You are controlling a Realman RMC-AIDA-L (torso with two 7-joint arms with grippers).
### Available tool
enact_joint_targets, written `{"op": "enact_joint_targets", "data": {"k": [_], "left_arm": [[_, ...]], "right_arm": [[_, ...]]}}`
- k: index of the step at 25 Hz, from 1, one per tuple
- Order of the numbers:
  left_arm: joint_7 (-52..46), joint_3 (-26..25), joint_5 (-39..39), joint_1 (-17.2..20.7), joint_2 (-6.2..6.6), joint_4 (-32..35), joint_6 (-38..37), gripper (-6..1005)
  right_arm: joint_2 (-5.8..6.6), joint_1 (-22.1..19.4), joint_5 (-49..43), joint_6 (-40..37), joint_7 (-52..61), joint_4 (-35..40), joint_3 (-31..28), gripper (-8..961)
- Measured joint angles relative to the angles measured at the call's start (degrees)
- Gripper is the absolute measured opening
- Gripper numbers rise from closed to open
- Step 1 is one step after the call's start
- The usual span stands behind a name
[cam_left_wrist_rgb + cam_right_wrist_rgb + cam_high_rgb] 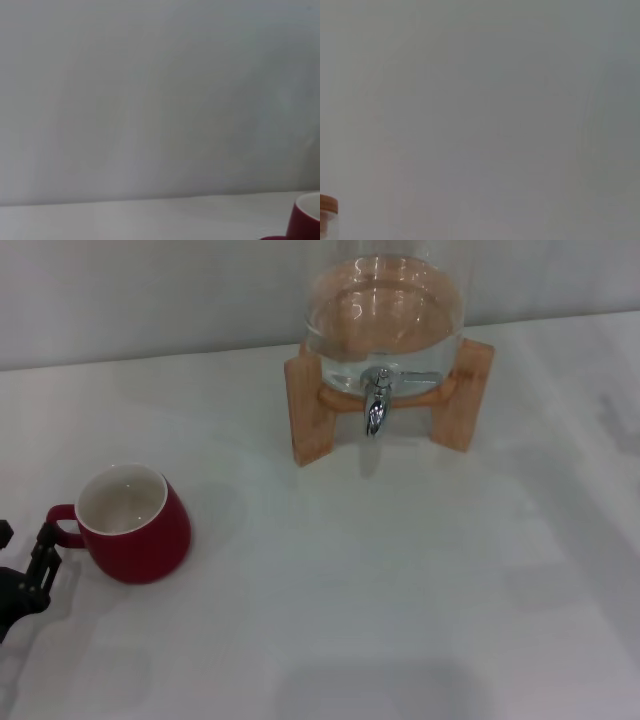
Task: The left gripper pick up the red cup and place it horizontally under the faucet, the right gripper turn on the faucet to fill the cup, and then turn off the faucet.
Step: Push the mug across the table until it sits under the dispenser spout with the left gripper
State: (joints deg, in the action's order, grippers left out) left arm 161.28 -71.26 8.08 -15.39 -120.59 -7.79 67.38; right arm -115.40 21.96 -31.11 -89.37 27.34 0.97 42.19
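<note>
Red cup (133,524) upright on white counter (380,590) at robot's left, handle toward left gripper (38,558), gripper just beside handle, fingers part open, faucet (376,403) on glass dispenser (382,315) in wooden stand (312,410), well apart from cup, right gripper out of view.

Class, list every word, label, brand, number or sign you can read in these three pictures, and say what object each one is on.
None: no view shows any readable text.
The red cup, the faucet, the glass dispenser, its wooden stand and the table are plain.
The left gripper by the cup's handle carries no visible marking.
</note>
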Motion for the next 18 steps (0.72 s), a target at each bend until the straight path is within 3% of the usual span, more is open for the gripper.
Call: {"op": "enact_joint_targets", "data": {"k": [18], "left_arm": [[0.0, 2.2, 0.0, -0.3, 0.26, -2.1, -3.3, 509]], "right_arm": [[0.00, 0.3, 0.0, 0.0, -0.1, 0.0, 0.0, 842]]}}
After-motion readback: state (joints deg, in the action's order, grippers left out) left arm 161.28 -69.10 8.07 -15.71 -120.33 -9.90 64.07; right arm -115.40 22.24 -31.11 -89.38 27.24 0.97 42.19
